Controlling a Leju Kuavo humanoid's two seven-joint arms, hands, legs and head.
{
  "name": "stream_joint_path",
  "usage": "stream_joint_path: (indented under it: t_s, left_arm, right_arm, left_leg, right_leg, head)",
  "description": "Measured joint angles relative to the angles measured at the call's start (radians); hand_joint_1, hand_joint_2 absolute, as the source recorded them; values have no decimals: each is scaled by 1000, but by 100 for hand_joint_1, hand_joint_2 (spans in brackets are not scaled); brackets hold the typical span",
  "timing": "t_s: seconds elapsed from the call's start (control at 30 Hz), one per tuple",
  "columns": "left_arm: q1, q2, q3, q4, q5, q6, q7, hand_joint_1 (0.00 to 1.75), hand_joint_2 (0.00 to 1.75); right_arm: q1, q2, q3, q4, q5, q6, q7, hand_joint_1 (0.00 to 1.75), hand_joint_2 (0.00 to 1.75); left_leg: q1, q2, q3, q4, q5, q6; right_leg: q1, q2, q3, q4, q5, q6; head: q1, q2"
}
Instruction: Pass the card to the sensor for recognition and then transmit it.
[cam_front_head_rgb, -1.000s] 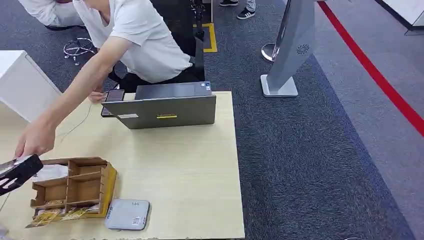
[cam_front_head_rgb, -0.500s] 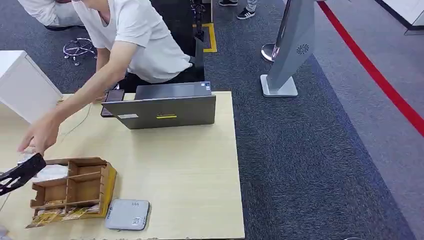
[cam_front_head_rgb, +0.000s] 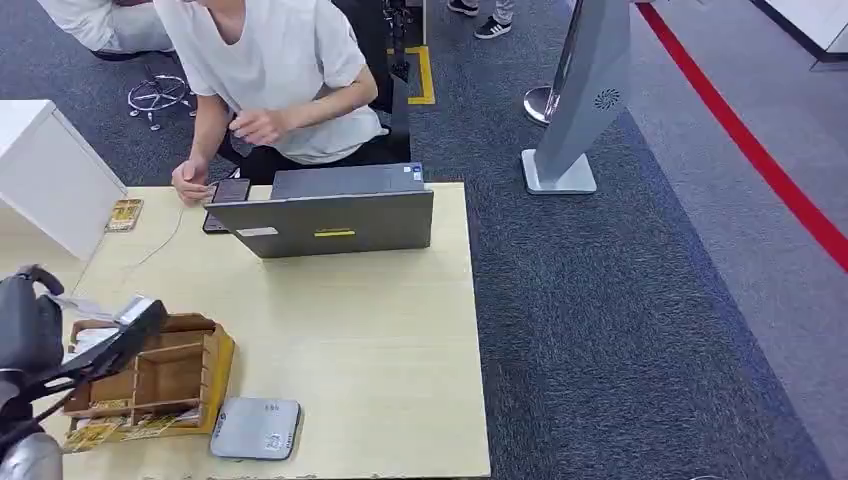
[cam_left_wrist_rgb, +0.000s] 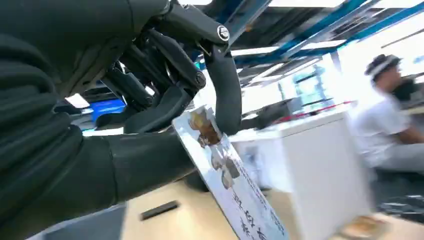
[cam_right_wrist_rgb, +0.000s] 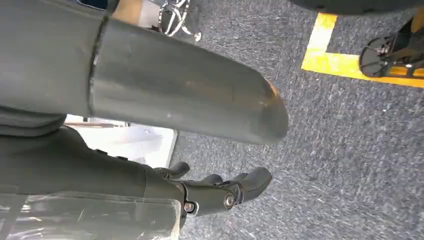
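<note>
My left hand (cam_front_head_rgb: 40, 340) is raised at the table's left edge, over the wooden card box (cam_front_head_rgb: 215, 370). It pinches a printed card (cam_left_wrist_rgb: 227, 180) between thumb and fingers, and the card (cam_front_head_rgb: 135, 310) sticks out toward the table's middle. The sensor (cam_front_head_rgb: 255, 428), a flat grey pad, lies on the table just right of the box, near the front edge. My right hand (cam_right_wrist_rgb: 100, 165) hangs over grey carpet, its thumb apart from the fingers (cam_right_wrist_rgb: 225, 192), and holds nothing.
A grey laptop (cam_front_head_rgb: 330, 222) stands at the back of the wooden table (cam_front_head_rgb: 370, 340), with a phone (cam_front_head_rgb: 228, 192) beside it. A person in white (cam_front_head_rgb: 280, 80) sits behind it. A white cabinet (cam_front_head_rgb: 45, 170) is at the left and a grey kiosk (cam_front_head_rgb: 585, 100) on the carpet at the right.
The person's arm, which reached to my left hand, has drawn back to their body. My left hand has risen and moved right over the box, now holding the card.
</note>
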Motion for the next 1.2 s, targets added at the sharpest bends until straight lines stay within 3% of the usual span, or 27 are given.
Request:
stream_joint_path:
  t_s: [0.1, 0.23, 0.37, 0.5, 0.6, 0.9, 1.2]
  left_arm:
    - [12, -11, -63, -33, 0, 9, -5, 175, 175]
    - [34, -34, -142, -69, 0, 103, -84, 175, 175]
    - [64, -53, -277, -76, 6, 195, -151, 175, 175]
    - [82, -65, -337, -59, 32, 238, -172, 175, 175]
    - [104, -67, -372, -19, 47, 227, -170, 175, 175]
    - [156, -65, -378, 213, 1, 53, -63, 175, 175]
    - [167, -65, -365, 280, 0, -11, 19, 175, 175]
  right_arm:
    - [11, 0, 19, -16, -6, -2, 1, 0, 0]
    - [29, 0, 40, -34, -9, -2, -2, 0, 0]
    - [46, 0, 72, -51, -1, -2, -10, 0, 0]
    - [58, 0, 95, -58, 7, -2, -13, 0, 0]
    - [63, 0, 107, -67, 12, 1, -13, 0, 0]
    - [35, 0, 105, -61, 66, 21, -43, 0, 0]
    - [18, 0, 88, -47, 105, 38, -55, 0, 0]
  left_leg:
    - [0, 2, 1, 0, 0, 0]
    - [0, 1, 1, 0, 0, 0]
    - [0, 1, 0, 0, 0, 0]
    - [0, 1, 0, 0, -1, 0]
    - [0, 1, 0, 0, -1, 0]
    - [0, 1, 0, 0, -1, 0]
    - [0, 1, 0, 0, -1, 0]
  right_leg:
    - [0, 2, -1, 0, 0, 0]
    - [0, 1, -1, 0, 0, 0]
    - [0, 1, -1, 0, 0, 0]
    - [0, 2, -1, 0, 0, 0]
    - [0, 2, -1, 0, 0, 0]
    - [0, 2, -1, 0, 0, 0]
    - [0, 1, -1, 0, 0, 0]
  head:
    - [0, 0]
    - [0, 0]
    - [0, 0]
    - [0, 0]
    - [0, 0]
    - [0, 0]
    - [0, 0]
